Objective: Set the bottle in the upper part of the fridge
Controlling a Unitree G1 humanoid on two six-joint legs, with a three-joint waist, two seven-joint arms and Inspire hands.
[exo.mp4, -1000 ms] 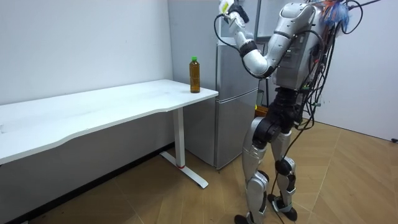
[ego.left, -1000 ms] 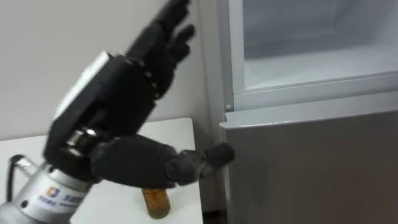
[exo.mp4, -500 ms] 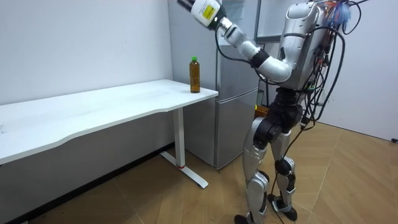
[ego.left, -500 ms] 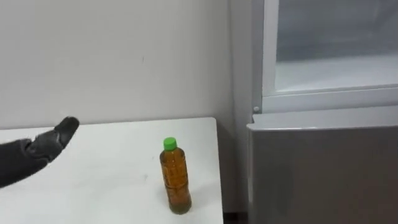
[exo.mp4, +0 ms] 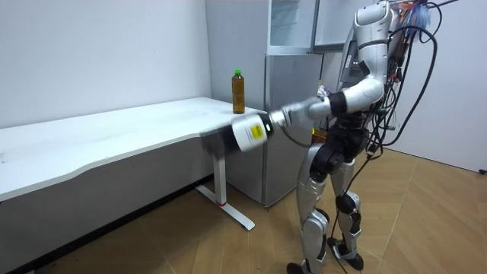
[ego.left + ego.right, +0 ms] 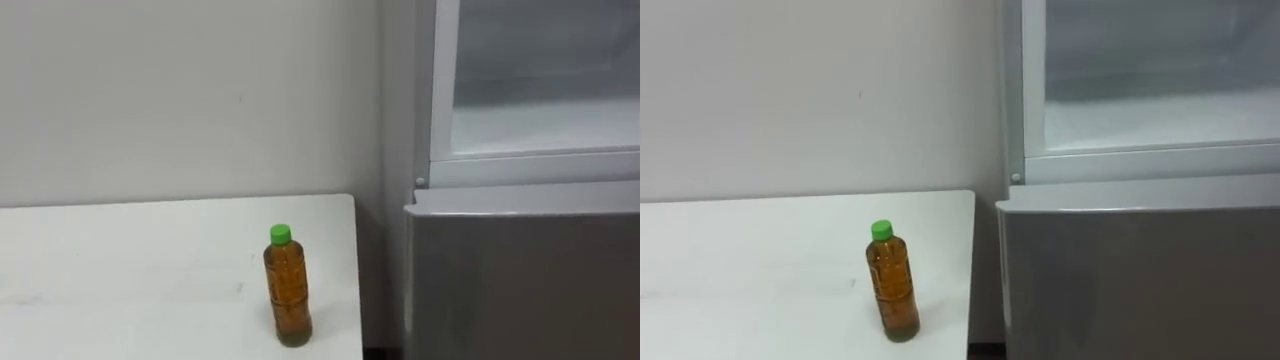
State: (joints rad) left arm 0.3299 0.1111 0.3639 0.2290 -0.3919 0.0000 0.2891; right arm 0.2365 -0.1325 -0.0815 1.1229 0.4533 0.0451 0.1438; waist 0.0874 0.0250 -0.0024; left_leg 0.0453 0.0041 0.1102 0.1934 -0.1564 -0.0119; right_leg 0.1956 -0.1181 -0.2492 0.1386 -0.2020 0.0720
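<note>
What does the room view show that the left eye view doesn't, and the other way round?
The room view adds the whole robot standing at the fridge, its left hand low by the edge of the table, a table leg and the wooden floor. The left eye view adds a close look into the open upper fridge, with its white shelf. Both share the bottle, upright near the table's fridge end, plus table, fridge and wall.

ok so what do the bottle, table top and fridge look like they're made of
The bottle looks like clear plastic: amber liquid shows through, green cap. The table top is matte white, likely laminate. The fridge front is grey with soft sheen, probably painted or brushed metal.
</note>
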